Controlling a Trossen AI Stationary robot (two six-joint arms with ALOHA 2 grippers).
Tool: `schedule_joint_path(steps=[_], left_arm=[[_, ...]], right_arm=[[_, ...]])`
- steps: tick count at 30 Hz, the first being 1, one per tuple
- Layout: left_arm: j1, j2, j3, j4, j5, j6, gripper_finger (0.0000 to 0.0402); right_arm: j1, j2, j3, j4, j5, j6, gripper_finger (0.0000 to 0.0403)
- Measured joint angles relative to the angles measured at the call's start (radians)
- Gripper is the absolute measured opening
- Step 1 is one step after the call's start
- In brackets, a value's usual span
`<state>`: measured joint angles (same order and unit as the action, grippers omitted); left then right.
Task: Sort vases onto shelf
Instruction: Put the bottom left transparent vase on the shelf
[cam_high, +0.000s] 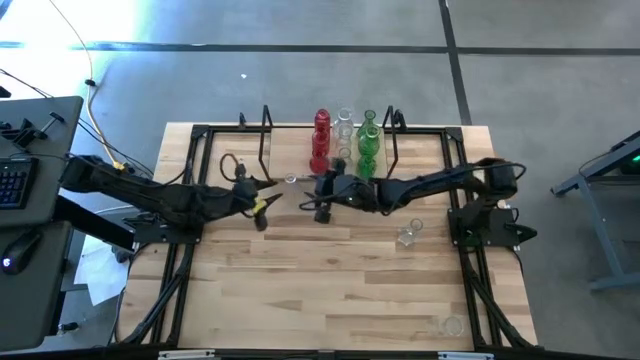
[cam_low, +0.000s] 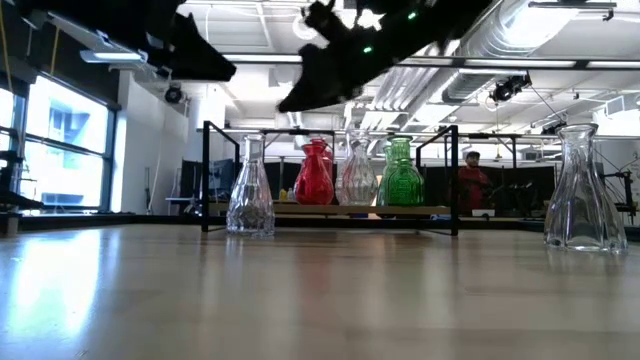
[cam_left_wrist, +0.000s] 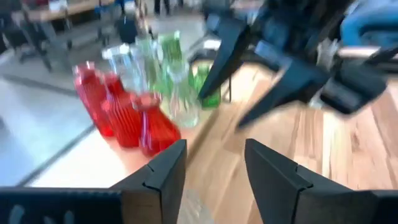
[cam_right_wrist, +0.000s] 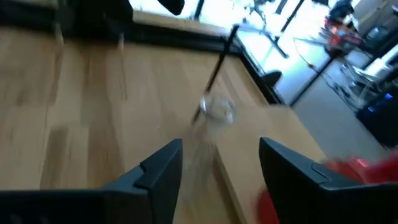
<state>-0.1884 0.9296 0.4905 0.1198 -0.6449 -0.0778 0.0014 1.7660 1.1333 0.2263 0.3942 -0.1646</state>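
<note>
High view is showing red, clear and green vases (cam_high: 344, 140) standing on the shelf (cam_high: 285, 150) at upper centre. Two clear vases (cam_high: 407, 235) are waiting on the table (cam_high: 330, 290) lower right, and both the left end effector (cam_high: 268, 197) and the right end effector (cam_high: 322, 189) are hovering parted and empty.

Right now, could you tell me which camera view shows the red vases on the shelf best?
The left wrist view: three red vases stand in a row, unobstructed though blurred. The low view shows them overlapping one another. The high view shows them small, from above. The right wrist view catches only a red blur.
</note>
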Motion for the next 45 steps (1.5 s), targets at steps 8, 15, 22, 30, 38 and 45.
schedule_joint_path(steps=[8,15,22,30,38,45], left_arm=[[-0.035,0.218,0.11,-0.173,-0.092,-0.217,0.0186],[-0.031,0.386,0.163,-0.198,-0.112,-0.363,0.0203],[0.031,0.452,0.188,-0.197,-0.153,-0.455,0.023],[0.117,0.462,0.187,-0.177,-0.11,-0.464,0.0239],[0.173,0.462,0.187,-0.117,-0.037,-0.378,0.0239],[0.219,0.462,0.187,-0.088,0.04,-0.327,0.0207]], right_arm=[[0.103,-0.16,-0.17,-0.099,0.051,0.093,0.0088],[0.201,-0.226,-0.371,0.124,0.09,0.165,0.0004],[0.253,-0.241,-0.396,0.155,0.174,0.168,0.0021],[0.261,-0.241,-0.395,0.161,0.175,0.167,0.0023],[0.261,-0.241,-0.394,0.167,0.177,0.166,0.0023],[0.261,-0.241,-0.394,0.167,0.176,0.166,0.0023]])
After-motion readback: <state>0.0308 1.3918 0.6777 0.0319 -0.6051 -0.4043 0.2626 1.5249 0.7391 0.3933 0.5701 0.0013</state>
